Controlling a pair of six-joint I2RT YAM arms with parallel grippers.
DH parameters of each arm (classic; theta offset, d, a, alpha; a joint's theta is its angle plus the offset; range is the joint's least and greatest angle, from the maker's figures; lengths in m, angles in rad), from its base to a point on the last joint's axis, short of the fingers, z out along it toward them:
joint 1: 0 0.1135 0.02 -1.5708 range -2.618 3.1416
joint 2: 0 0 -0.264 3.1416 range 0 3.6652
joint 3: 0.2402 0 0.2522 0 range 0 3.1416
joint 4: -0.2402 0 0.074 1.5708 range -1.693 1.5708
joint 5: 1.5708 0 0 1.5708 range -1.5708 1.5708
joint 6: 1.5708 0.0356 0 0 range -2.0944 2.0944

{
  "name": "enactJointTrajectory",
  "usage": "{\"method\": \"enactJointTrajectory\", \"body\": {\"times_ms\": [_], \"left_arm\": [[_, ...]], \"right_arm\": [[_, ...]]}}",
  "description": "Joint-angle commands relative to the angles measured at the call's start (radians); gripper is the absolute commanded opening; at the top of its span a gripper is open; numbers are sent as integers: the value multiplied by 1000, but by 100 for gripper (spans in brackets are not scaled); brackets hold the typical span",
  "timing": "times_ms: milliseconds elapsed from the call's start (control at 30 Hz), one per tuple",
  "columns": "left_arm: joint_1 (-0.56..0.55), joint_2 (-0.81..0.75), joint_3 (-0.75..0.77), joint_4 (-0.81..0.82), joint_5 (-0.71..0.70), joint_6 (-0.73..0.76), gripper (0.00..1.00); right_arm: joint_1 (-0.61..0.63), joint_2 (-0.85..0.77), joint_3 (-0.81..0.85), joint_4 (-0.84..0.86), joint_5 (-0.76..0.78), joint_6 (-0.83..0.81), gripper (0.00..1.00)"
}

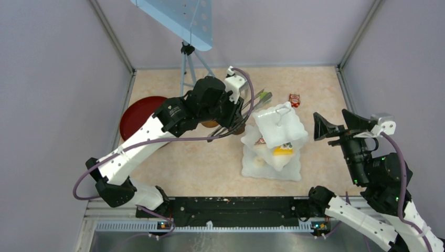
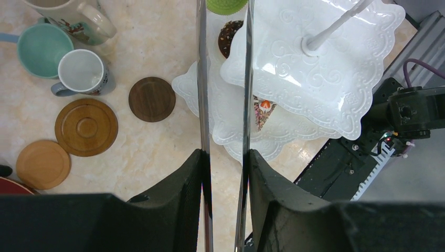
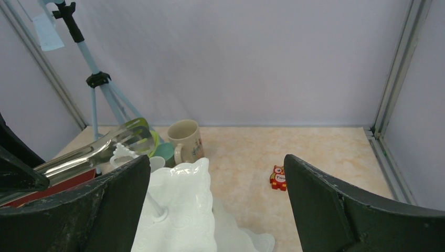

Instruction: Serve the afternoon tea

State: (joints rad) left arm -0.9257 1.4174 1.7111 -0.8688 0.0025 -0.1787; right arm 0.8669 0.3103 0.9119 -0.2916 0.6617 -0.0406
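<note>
The white three-tier stand [image 1: 278, 126] stands mid-table, also in the left wrist view [image 2: 325, 63] and the right wrist view [image 3: 178, 210]. Its lower tiers hold a yellow cake [image 1: 283, 149], a dark cookie [image 2: 229, 37] and a small red-topped cake [image 2: 264, 107]. My left gripper [image 2: 225, 157] is shut on the metal tongs [image 2: 202, 79]. The tongs' tips hold a green round piece [image 2: 226, 4] beside the stand's top tier. The beige mug [image 2: 78, 16], teal mug [image 2: 39, 50], small grey mug [image 2: 81, 73] and three coasters [image 2: 86, 127] lie left of the stand. My right gripper [image 3: 215, 157] is open and empty, right of the stand.
A red owl cookie [image 1: 294, 100] lies on the table behind the stand, also in the right wrist view [image 3: 278, 177]. The dark-red round tray [image 1: 139, 115] sits at the left. A blue tripod [image 1: 184, 63] stands at the back. Walls close in the table's sides.
</note>
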Motion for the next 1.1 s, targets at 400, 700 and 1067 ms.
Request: {"method": "enactJointTrajectory", "body": {"times_ms": [400, 700, 1067], "left_arm": [[-19, -4, 14, 72, 161, 77, 27], [-19, 35, 30, 67, 176, 80, 37], [-19, 14, 38, 52, 130, 73, 57]], "right_arm": [[10, 8, 33, 15, -5, 19, 95], [9, 6, 36, 2, -4, 22, 95], [9, 3, 26, 3, -11, 25, 95]]}}
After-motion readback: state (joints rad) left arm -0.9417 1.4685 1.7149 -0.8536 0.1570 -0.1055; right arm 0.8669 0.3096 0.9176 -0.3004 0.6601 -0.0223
